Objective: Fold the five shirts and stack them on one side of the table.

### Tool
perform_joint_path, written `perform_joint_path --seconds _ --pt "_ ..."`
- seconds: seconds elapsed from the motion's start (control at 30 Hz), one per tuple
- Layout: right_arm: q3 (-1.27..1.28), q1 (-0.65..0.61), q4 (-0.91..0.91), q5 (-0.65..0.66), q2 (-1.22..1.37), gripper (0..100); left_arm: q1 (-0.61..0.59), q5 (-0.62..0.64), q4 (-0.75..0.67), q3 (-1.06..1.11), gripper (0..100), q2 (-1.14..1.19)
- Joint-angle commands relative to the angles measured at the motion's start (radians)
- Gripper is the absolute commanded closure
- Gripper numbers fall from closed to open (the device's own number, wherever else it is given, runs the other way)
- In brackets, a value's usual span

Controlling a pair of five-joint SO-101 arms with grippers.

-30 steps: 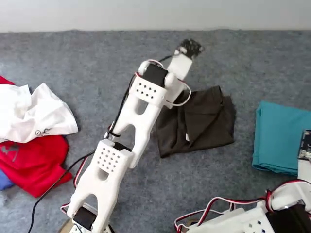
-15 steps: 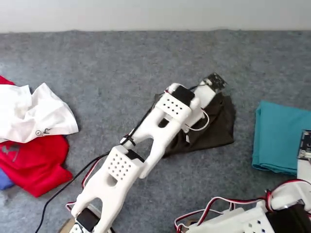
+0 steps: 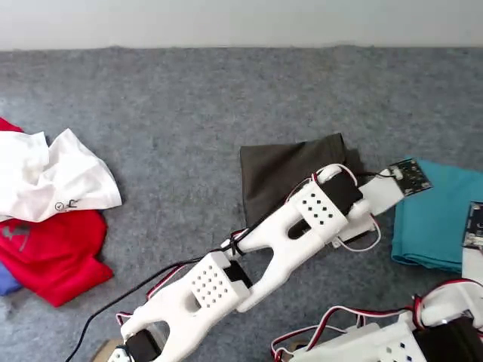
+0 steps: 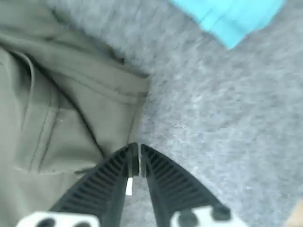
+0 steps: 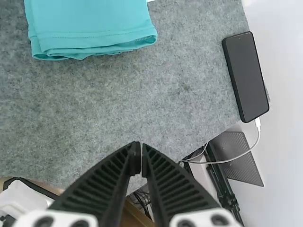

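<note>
A folded dark shirt (image 3: 275, 173) lies mid-table, and a folded teal shirt (image 3: 434, 215) lies to its right. A crumpled white shirt (image 3: 53, 181) rests on a red shirt (image 3: 45, 253) at the left edge, with a blue scrap (image 3: 5, 283) beside them. My left arm (image 3: 317, 211) stretches across the dark shirt's near right part. My left gripper (image 4: 138, 158) is shut and empty, hovering at the dark shirt's (image 4: 57, 109) edge, with the teal shirt's (image 4: 232, 16) corner beyond. My right gripper (image 5: 138, 158) is shut and empty over bare felt, a little short of the teal shirt (image 5: 87, 23).
The grey felt table top (image 3: 151, 113) ends at a white wall at the back. A black phone (image 5: 246, 75) lies at the felt's edge by the right arm (image 3: 392, 335), with cables and a stand (image 5: 227, 165) beyond that edge.
My left arm has swung from the dark shirt's far left side across it to its right side, towards the teal shirt. The right arm has stayed still.
</note>
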Motion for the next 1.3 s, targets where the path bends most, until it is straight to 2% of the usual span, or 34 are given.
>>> perform_joint_path --seconds 0.0,0.27,0.43,0.6,0.77,0.97,1.13,1.27 --pt "-0.003 0.010 0.033 0.003 -0.010 98.3 -0.032 0.000 0.028 -0.111 99 -0.026" --pt "-0.003 0.007 0.033 0.006 -0.010 98.3 -0.255 0.000 0.026 -0.159 99 -0.014" --pt "-0.003 0.005 0.027 0.006 -0.010 98.3 -0.311 -0.006 0.018 -0.160 99 0.072" --pt "-0.003 0.005 0.025 0.006 -0.010 98.3 -0.273 -0.006 -0.008 -0.166 99 0.203" --pt "-0.003 0.005 0.025 0.006 -0.010 98.3 -0.150 -0.002 -0.006 -0.177 99 0.210" --pt "-0.003 0.005 0.025 0.006 -0.010 98.3 -0.018 0.000 0.026 -0.308 99 0.166" --pt "-0.003 0.005 0.025 0.006 -0.010 98.3 0.002 0.000 0.026 -0.323 99 0.095" --pt "-0.003 0.005 0.025 0.006 -0.010 98.3 -0.075 0.000 0.028 -0.323 99 0.051"
